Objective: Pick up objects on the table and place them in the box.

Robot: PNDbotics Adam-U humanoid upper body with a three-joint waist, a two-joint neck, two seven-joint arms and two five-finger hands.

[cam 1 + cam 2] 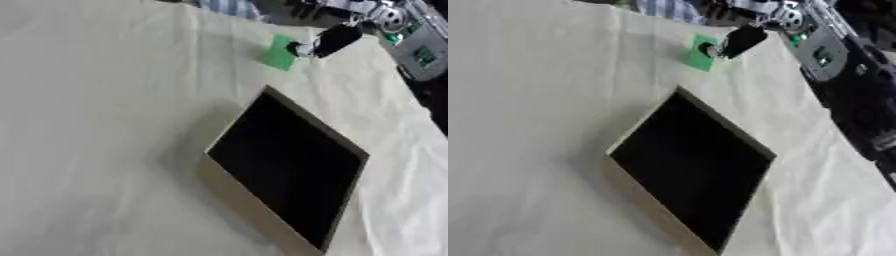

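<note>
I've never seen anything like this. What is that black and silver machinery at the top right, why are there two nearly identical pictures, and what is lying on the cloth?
Both pictures come from one stereo camera in a humanoid robot's head, looking down at its work: one per eye, so they nearly match. The machinery is the robot's right arm, reaching in from the upper right. Its right hand is at a small green object lying on the pale tablecloth; whether the fingers already hold it is too blurred to tell. The big tan-walled thing with a dark inside is an open box, where objects are meant to go. The left hand is not in view.
</note>
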